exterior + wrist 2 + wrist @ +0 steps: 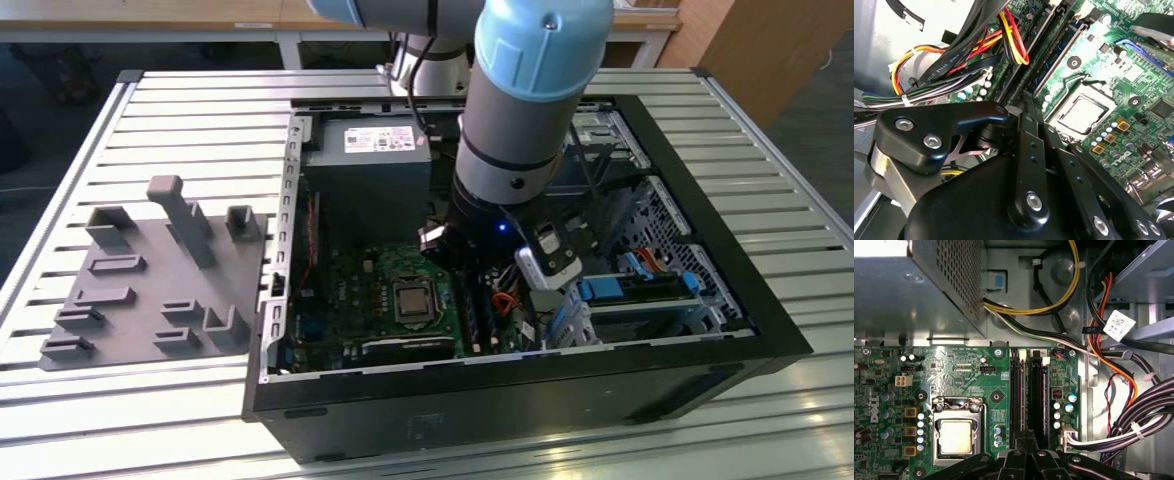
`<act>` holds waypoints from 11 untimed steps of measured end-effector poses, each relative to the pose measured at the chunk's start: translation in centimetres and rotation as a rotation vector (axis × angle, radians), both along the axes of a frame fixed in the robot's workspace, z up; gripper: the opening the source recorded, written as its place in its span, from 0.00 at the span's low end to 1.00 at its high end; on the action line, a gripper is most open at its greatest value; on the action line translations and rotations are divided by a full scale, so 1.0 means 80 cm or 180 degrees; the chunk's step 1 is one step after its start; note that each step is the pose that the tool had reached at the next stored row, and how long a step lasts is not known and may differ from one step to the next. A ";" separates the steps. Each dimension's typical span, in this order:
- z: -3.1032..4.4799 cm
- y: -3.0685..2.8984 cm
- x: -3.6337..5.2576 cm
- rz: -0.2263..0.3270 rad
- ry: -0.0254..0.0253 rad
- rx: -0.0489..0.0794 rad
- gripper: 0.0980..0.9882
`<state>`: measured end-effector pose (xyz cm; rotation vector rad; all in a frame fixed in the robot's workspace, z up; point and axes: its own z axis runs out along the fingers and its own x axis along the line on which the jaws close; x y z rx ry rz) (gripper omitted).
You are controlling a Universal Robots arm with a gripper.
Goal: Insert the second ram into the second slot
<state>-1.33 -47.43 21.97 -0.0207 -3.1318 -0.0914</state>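
My gripper [463, 268] reaches down into the open computer case [667, 385], over the memory slots [481, 318] beside the processor socket [407, 297]. In both wrist views its black fingertips [1026, 436] [1027, 100] are pressed together, shut, at the near end of the slots [1029, 395]. A thin blue-edged stick, the second ram [1043, 392] [1060, 50], stands edge-on in one of the slots; I cannot tell whether the fingertips touch it. Nothing shows between the fingers.
The power supply [367, 165] [914, 290] stands close to the board. Coloured cable bundles [1134, 405] [954, 60] hang beside the slots. A drive bay with blue clips [627, 290] lies at the exterior view's right. A grey fixture plate [147, 290] rests on the slatted table.
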 end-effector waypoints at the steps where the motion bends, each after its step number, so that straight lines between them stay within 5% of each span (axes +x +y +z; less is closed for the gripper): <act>1: -0.0011 0.0000 0.000 0.0000 0.0000 -0.0001 0.01; 5: -0.0075 0.0001 0.000 0.0000 0.0006 -0.0007 0.01; 11: -0.0049 0.0003 0.000 0.0000 0.0005 0.0003 0.01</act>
